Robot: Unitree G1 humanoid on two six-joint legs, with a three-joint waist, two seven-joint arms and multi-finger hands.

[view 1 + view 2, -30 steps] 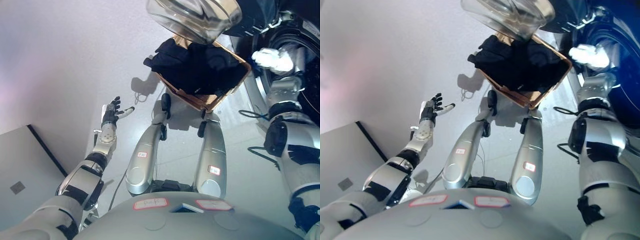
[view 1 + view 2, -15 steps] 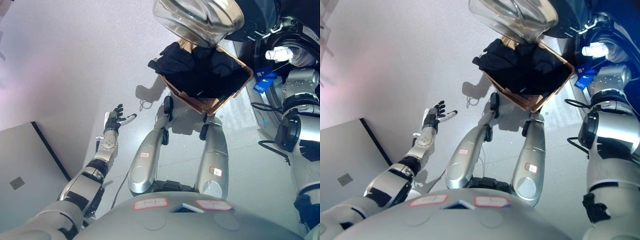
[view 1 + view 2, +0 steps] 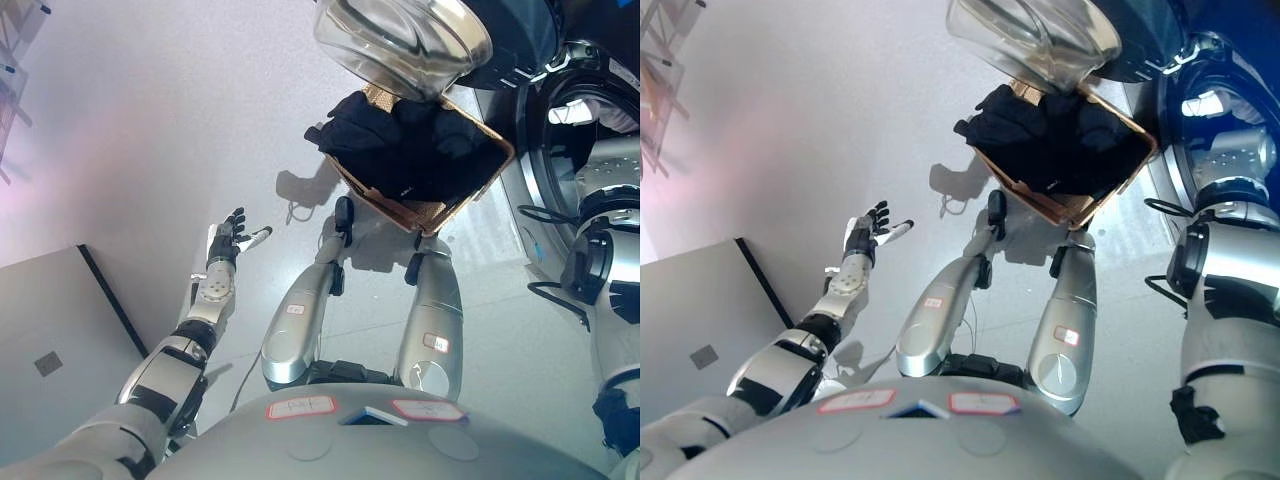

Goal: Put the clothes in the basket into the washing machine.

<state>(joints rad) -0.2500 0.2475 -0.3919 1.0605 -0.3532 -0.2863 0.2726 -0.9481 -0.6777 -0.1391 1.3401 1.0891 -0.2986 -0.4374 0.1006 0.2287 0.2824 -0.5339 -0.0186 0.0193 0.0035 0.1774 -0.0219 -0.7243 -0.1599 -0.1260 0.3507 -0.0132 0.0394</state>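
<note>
Reaching my right arm into the washing machine (image 3: 590,100), I cannot tell its hand's state; my left hand (image 3: 228,238) hangs open beside the basket (image 3: 470,185) of dark clothes (image 3: 400,140).

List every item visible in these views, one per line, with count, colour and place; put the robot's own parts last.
Woven wicker basket: one, tan-brown, on the floor ahead, beside the washing machine.
Dark clothes: a pile, black, filling the basket and spilling over its left rim.
Washing machine: one, dark front with a silver ring round the drum opening, at the right edge.
Washing machine door: one, clear glass bowl, swung open above the basket.
Flat grey panel: one, grey with a dark edge, on the floor at lower left.
Pale floor: light grey, under everything.
Left hand: one, white with dark fingers, held out over the floor at left, fingers spread, holding nothing.
Right hand: one, reaching into the drum opening; fingers unclear.
</note>
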